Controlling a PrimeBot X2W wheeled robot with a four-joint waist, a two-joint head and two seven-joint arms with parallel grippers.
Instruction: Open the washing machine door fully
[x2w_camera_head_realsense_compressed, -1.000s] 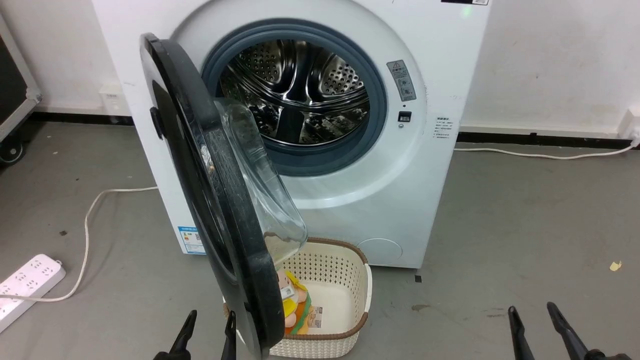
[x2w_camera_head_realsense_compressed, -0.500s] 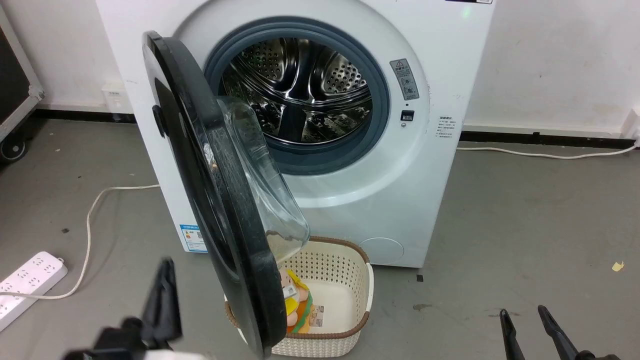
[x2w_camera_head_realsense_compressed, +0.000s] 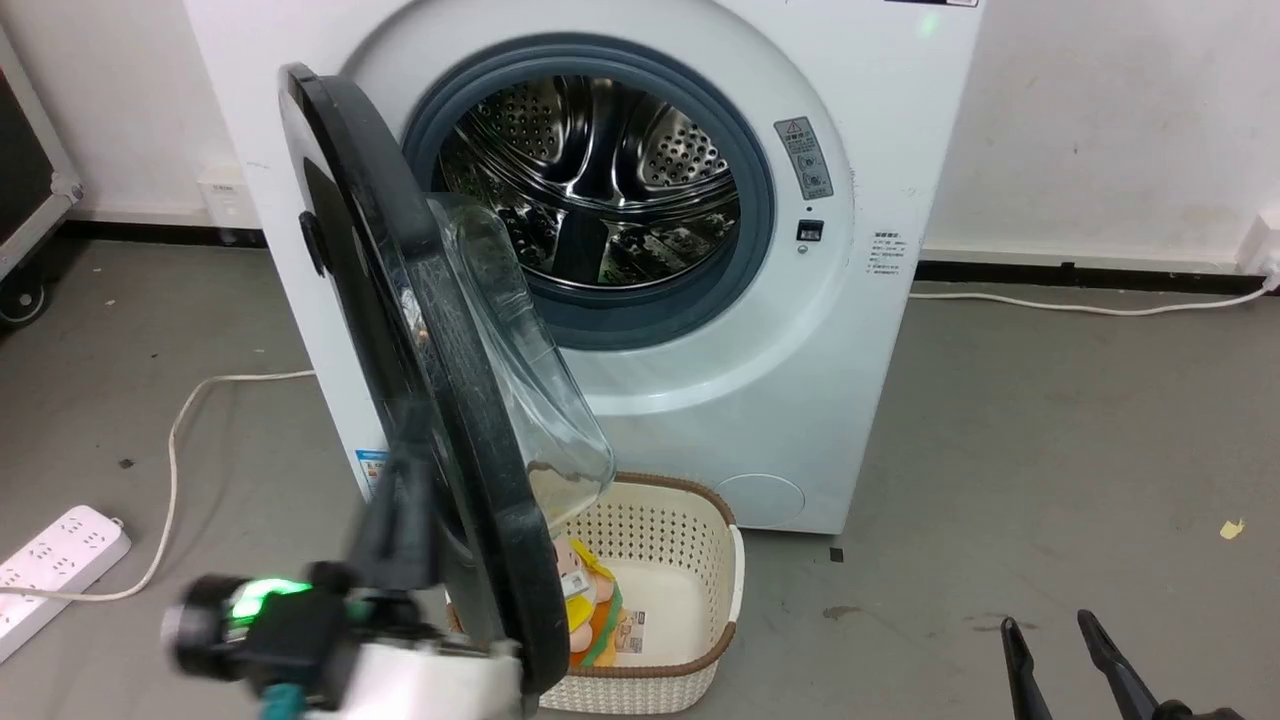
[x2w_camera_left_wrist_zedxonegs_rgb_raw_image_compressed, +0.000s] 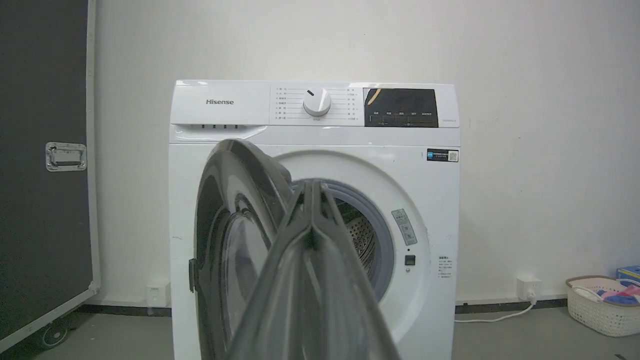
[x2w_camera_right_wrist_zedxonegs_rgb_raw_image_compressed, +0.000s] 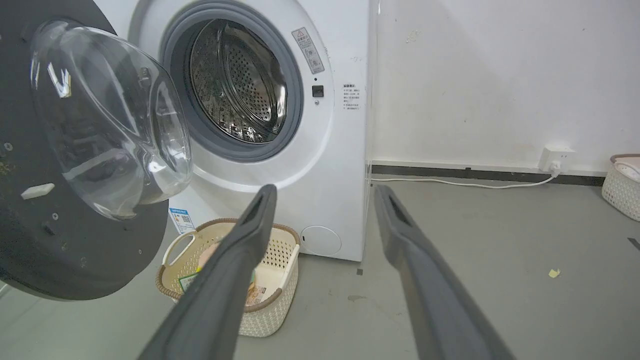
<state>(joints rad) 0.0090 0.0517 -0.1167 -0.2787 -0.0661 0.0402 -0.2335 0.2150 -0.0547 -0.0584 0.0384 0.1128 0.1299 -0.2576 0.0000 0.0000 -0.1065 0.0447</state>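
**Washing machine** (x2w_camera_head_realsense_compressed: 880, 150): white front-loader against a white wall, drum mouth uncovered. In the left wrist view the dial and dark display run along its top.

**Washing machine door** (x2w_camera_head_realsense_compressed: 470, 450): round, black and glossy, attached at 9 o'clock of the drum mouth. It is swung out and stands roughly square to the machine front, nearly edge-on in the head view. Its clear glass bowl (x2w_camera_head_realsense_compressed: 520, 380) bulges toward 3 o'clock.

**Left gripper** (x2w_camera_head_realsense_compressed: 405, 500): blurred, at 7 o'clock of the head view, against the door's outer face near its lower part. The blur hides whether it touches. In the left wrist view (x2w_camera_left_wrist_zedxonegs_rgb_raw_image_compressed: 311, 187) the two fingers lie pressed together, with nothing seen between them.

**Right gripper** (x2w_camera_head_realsense_compressed: 1048, 622): at 5 o'clock of the head view, over bare floor and well apart from the machine. Its fingers are spread and empty, as also seen in the right wrist view (x2w_camera_right_wrist_zedxonegs_rgb_raw_image_compressed: 325, 192).

**Basket** (x2w_camera_head_realsense_compressed: 735, 560): cream, perforated, with a brown rim. It sits on the floor at 6 o'clock of the drum mouth, partly under the door, and holds a plush toy (x2w_camera_head_realsense_compressed: 585, 600).

**Power strip** (x2w_camera_head_realsense_compressed: 60, 550): white, on the floor at 8 o'clock, with a cable (x2w_camera_head_realsense_compressed: 180, 420) leading toward the machine.
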